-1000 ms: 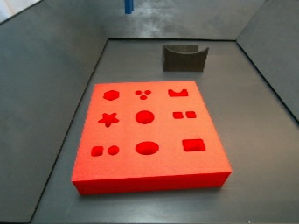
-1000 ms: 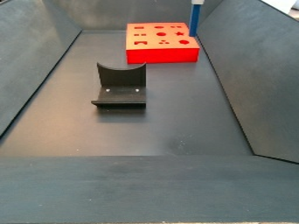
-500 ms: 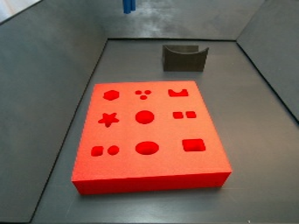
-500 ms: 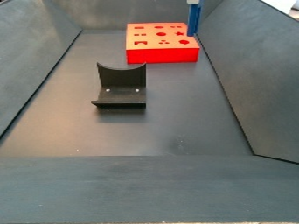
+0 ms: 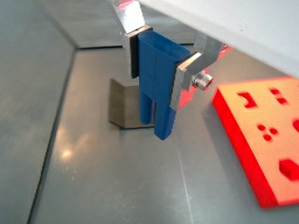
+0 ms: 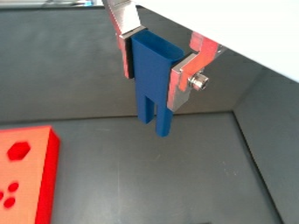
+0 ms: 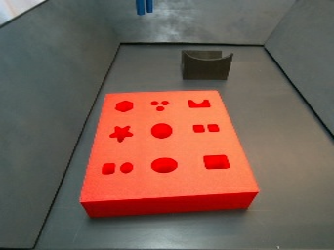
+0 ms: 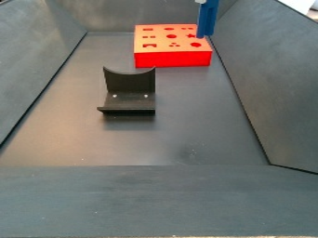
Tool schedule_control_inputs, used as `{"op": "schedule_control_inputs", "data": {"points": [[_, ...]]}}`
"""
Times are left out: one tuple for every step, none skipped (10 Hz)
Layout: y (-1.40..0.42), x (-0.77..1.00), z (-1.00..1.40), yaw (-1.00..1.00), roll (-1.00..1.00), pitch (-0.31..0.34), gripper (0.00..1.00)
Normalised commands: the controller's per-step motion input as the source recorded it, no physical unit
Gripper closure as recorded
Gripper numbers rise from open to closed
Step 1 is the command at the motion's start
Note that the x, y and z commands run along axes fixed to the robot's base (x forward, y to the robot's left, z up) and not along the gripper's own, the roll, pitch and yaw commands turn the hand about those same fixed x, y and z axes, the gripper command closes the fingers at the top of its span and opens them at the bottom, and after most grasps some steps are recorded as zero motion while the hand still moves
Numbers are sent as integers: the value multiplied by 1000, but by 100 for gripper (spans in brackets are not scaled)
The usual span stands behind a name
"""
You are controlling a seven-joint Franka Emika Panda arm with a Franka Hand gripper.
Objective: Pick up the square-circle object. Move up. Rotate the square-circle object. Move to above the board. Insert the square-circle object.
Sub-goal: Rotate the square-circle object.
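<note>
Grey walls enclose a dark bench [image 7: 183, 107] on which the red board [image 7: 166, 156] lies flat, its shape cut-outs facing up. In a side view the board sits at the far end of the bench [image 8: 172, 45]. A dark grey U-shaped block [image 7: 205, 63] stands on the bench, well apart from the board; in a side view it appears nearer the camera [image 8: 126, 91], and in a wrist view it stands behind the hanging peg [image 5: 124, 103].

The gripper [image 5: 163, 63] hangs high above the bench, its body cut off by the frame edge in both side views. Its fingers [image 5: 184, 80] are closed partway on the blue peg block [image 5: 158, 83], one silver plate pressed against each narrow side, as both wrist views show [image 6: 156, 80]. The peg block hangs upright with its two short prongs pointing down, clear of the bench. In a side view only its lower end [image 8: 206, 18] shows at the upper frame edge [image 7: 144, 7]; in a side view it hangs by the far right corner of the board. The board's corner appears beside the peg in both wrist views [image 6: 26, 171].
</note>
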Motion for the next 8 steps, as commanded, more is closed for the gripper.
{"op": "schedule_control_inputs", "data": {"points": [[6,4,4,-1000,-1,37,100],[7,4,4,-1000,-1,40,100],[7,5,5,-1000,-1,46,100],[7,5,5,-1000,-1,49,100],[8,6,6,-1000,-1,59,100],[8,6,6,-1000,-1,69,100],[8,7,7,-1000,-1,91,100],[8,8,7,-925,-1,97,100]]}}
